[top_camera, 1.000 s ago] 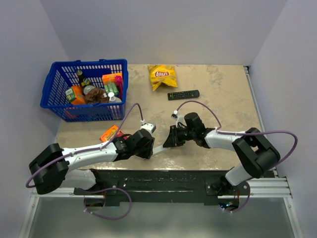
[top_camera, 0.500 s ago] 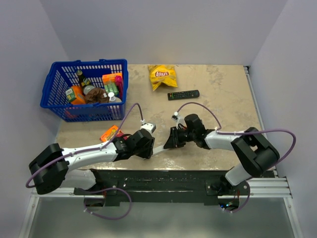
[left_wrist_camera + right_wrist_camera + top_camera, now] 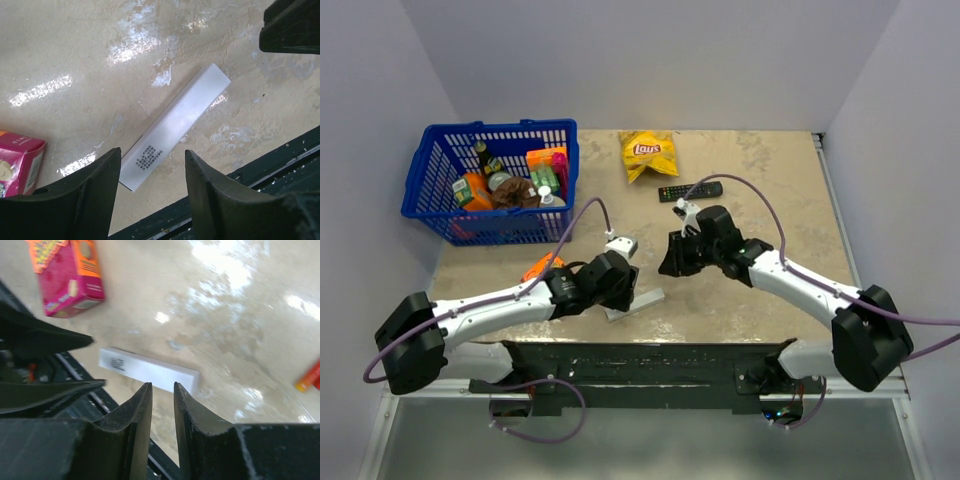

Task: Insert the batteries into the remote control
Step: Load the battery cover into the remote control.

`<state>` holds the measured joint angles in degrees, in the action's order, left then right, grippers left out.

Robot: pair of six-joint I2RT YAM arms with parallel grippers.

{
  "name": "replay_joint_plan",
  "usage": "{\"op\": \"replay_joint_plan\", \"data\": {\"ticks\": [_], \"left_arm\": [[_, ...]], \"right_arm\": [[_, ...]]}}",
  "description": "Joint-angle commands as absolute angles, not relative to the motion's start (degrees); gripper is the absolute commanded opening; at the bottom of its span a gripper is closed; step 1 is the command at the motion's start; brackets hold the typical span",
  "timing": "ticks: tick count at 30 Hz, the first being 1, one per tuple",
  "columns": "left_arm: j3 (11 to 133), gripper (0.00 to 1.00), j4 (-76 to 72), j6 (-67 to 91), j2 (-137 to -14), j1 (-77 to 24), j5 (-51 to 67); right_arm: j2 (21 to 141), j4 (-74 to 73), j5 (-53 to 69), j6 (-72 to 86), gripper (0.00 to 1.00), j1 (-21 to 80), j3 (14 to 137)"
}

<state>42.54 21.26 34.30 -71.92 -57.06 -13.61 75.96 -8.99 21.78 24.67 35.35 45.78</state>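
Both empty: left gripper [image 3: 152,152] spread over the white remote [image 3: 175,127] lying flat mid-frame, right gripper [image 3: 162,390] barely parted; looks pre-loading, next likely a square regrasp across its long edges

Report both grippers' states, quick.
Left gripper: open, empty, over the slim white rectangular remote.
Right gripper: slightly open, empty.

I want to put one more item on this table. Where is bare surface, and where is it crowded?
Widest bare patch: the far right of the table, between the black remote, the right arm and the right edge. A smaller one: by the front edge, right of the white remote. Crowded: the left, with blue basket, pink box and left arm.
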Motion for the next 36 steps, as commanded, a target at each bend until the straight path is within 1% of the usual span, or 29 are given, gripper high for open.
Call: {"op": "replay_joint_plan", "data": {"ticks": [1, 4, 12, 17, 20, 27, 36], "left_arm": [[44.2, 0.59, 28.3, 44.7, -68.3, -57.3, -19.4], [42.5, 0.56, 31.5, 52.1, -65.7, -57.1, -20.6], [38.1, 0.56, 31.8, 57.9, -62.9, -56.5, -19.8], [35.2, 0.63, 31.2, 63.4, -62.8, -56.5, -19.4], [31.8, 0.63, 29.5, 67.9, -60.7, -56.5, -19.4], [24.6, 0.61, 19.1, 75.9, -53.3, -56.6, -17.7], [23.2, 0.61, 15.5, 77.3, -56.2, -56.7, -18.0]], "right_arm": [[76.4, -21.0, 10.7, 22.2, 0.29, 36.8, 48.5], [78.3, -24.2, 6.6, 21.8, 0.33, 38.7, 50.4], [83.5, -25.8, 4.0, 21.9, 0.38, 43.0, 54.6], [84.6, -26.0, 3.5, 22.0, 0.38, 44.0, 55.3], [84.5, -26.2, 3.3, 21.9, 0.38, 44.2, 55.1], [84.9, -25.2, 4.1, 21.9, 0.38, 44.3, 54.1], [87.0, -22.9, 5.3, 22.1, 0.38, 44.3, 53.4]]}}
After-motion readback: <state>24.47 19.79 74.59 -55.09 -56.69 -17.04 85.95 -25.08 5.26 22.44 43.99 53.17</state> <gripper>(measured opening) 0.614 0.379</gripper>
